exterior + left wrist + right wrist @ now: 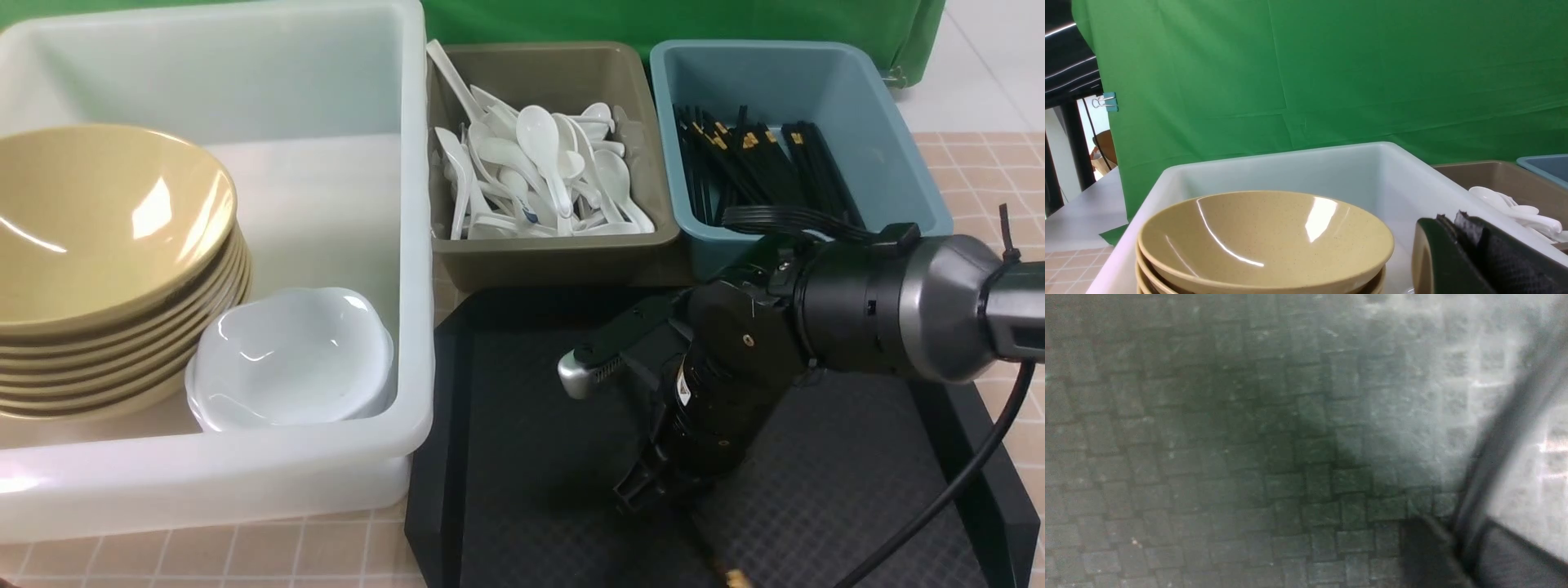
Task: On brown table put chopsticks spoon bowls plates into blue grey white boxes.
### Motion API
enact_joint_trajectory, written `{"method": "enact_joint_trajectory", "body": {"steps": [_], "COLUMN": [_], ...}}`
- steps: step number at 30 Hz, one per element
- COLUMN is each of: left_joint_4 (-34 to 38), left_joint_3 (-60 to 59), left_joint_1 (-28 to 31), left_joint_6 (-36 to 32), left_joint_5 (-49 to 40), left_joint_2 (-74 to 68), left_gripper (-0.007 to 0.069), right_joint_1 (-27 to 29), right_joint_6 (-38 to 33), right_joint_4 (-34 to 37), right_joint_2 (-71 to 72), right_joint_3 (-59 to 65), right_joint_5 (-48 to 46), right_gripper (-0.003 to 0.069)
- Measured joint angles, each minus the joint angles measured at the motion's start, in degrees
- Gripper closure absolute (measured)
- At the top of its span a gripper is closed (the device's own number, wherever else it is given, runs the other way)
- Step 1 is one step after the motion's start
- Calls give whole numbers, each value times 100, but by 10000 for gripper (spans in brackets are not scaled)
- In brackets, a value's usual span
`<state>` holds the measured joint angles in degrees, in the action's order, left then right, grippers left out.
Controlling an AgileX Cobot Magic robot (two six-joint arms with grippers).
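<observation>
My right gripper [641, 490] points down onto the black tray [522, 506]. In the right wrist view it [1457, 526] is closing on a thin dark chopstick [1506, 428] lying on the tray; the picture is blurred. A gold tip [739, 578] shows by the frame's lower edge. More chopsticks [751, 163] lie in the blue box [898, 155]. Spoons [539, 163] fill the grey box [555, 249]. Stacked yellow bowls [106, 212] and white plates [294, 351] sit in the white box [416, 327]. My left gripper [1453, 218] is shut and holds nothing, just beside the bowls [1265, 237].
The black tray lies on the brown table [980, 171], in front of the grey and blue boxes. A green cloth [1331, 73] hangs behind the boxes. The right arm's cable [963, 482] crosses the tray's right side.
</observation>
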<state>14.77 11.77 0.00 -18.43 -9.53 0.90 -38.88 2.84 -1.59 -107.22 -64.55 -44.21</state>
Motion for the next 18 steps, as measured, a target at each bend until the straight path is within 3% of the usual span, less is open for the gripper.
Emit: {"method": "enact_joint_trajectory", "body": {"steps": [1, 12, 16, 18], "left_joint_4": [0, 0, 0, 0], "left_joint_3": [0, 0, 0, 0], "left_joint_1": [0, 0, 0, 0], "left_joint_6": [0, 0, 0, 0], "left_joint_5": [0, 0, 0, 0], "left_joint_2": [0, 0, 0, 0], "left_gripper": [620, 620, 620, 620], "right_joint_1": [0, -5, 165, 527], "right_joint_6": [-12, -283, -319, -325], "right_joint_4": [0, 216, 85, -71], "right_joint_2": [21, 1087, 1871, 2294], "right_joint_3": [0, 230, 230, 247], "right_joint_5": [14, 497, 759, 1275], "right_gripper": [565, 568, 568, 568]}}
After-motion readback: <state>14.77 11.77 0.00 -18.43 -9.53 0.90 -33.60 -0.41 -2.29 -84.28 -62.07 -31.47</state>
